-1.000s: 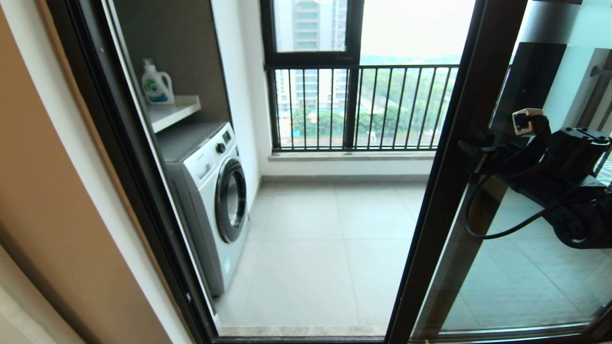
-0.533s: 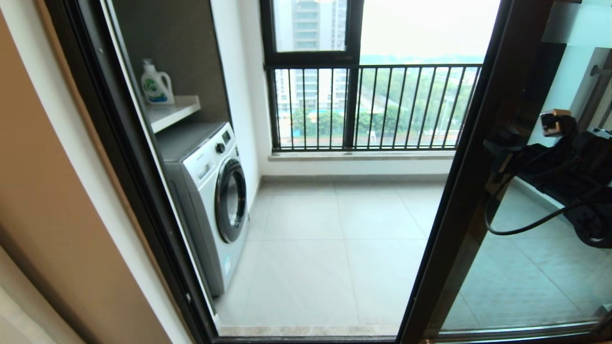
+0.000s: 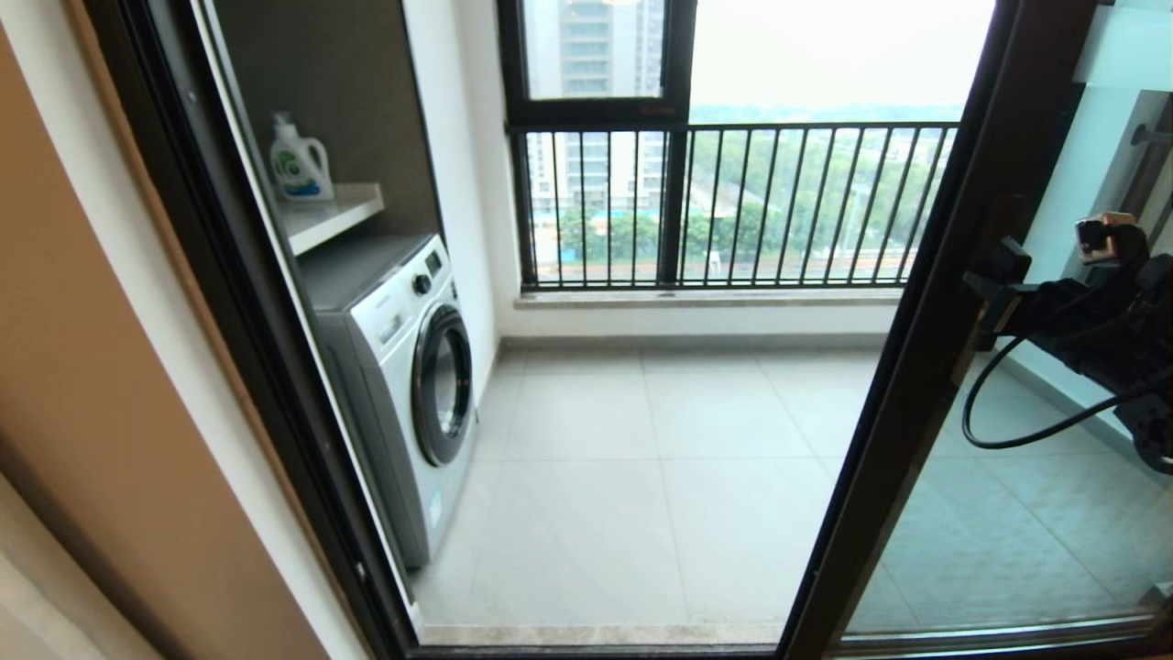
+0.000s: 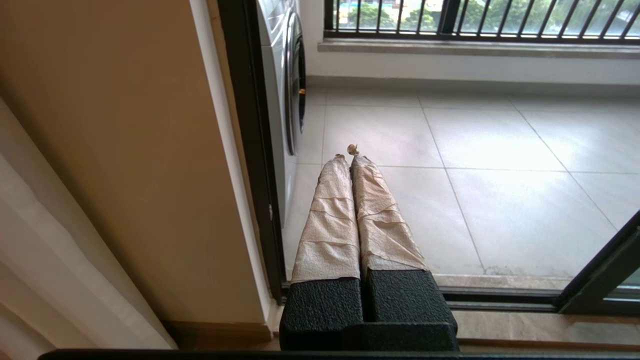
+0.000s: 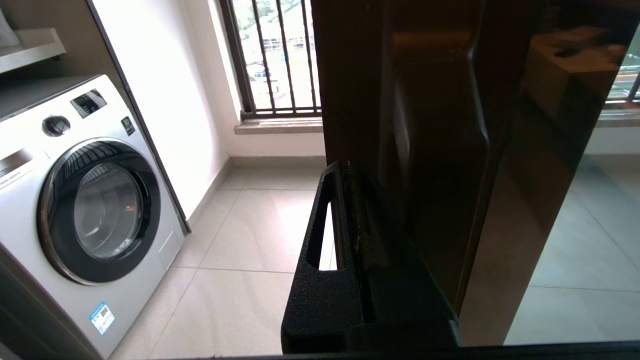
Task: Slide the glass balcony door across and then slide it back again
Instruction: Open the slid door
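The glass balcony door [image 3: 916,367] stands slid far to the right, its dark stile slanting across the head view with glass [image 3: 1008,541] behind it. My right gripper [image 3: 985,275] is shut, with nothing between its fingers. Its black fingers [image 5: 320,220] lie flat against the door's dark frame [image 5: 425,100], next to the dark bar handle [image 5: 479,125]. A pale frosted strip [image 3: 1123,46] crosses the top of the glass; no characters can be read there. My left gripper [image 4: 347,152] is shut and hangs low by the doorway's left side, its tape-wrapped fingers pressed together over the sill.
A washing machine [image 3: 403,367] stands on the balcony at the left, under a shelf holding a detergent bottle [image 3: 298,160]. At the back is the outer window with black railings [image 3: 733,202]. The doorway's fixed left frame [image 3: 247,321] and floor track [image 4: 500,300] bound the opening.
The door's stile has slid steadily to the right, widening the opening. My right gripper has travelled right with it. The balcony's contents have not moved.
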Tool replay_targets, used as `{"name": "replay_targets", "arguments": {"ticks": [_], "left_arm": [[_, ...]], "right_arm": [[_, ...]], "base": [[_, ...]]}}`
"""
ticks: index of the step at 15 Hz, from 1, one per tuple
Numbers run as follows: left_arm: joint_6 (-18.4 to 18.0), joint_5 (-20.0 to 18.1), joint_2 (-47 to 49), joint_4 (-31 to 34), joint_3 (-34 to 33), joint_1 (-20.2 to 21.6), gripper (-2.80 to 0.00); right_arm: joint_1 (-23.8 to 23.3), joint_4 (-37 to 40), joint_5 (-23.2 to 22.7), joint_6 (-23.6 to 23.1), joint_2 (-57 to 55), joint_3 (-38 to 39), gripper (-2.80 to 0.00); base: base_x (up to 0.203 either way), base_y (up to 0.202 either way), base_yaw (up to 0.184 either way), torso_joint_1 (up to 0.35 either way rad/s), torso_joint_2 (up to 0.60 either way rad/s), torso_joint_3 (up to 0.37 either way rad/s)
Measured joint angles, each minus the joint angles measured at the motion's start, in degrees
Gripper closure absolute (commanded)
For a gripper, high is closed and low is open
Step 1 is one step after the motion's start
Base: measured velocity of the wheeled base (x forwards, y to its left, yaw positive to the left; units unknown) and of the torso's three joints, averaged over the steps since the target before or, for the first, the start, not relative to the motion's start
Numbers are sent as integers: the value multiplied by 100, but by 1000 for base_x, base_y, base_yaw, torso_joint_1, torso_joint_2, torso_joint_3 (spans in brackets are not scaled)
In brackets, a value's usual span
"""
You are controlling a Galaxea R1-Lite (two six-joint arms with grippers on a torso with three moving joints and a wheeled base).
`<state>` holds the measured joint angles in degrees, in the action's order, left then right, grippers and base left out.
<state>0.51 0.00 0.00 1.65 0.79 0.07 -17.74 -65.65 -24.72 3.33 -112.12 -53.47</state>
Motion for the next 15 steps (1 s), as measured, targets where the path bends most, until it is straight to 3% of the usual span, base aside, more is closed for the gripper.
{"name": "replay_targets", "arguments": {"ticks": [8, 15], "left_arm": [[0, 0, 0, 0, 0, 0, 0], [-2, 0, 0, 0, 0, 0, 0]], "right_arm": [[-64, -111, -310, 12, 138, 90, 0], [707, -119, -254, 24, 546, 310, 0]], "base": [[0, 0, 0, 0, 0, 0], [0, 0, 0, 0, 0, 0]]}}
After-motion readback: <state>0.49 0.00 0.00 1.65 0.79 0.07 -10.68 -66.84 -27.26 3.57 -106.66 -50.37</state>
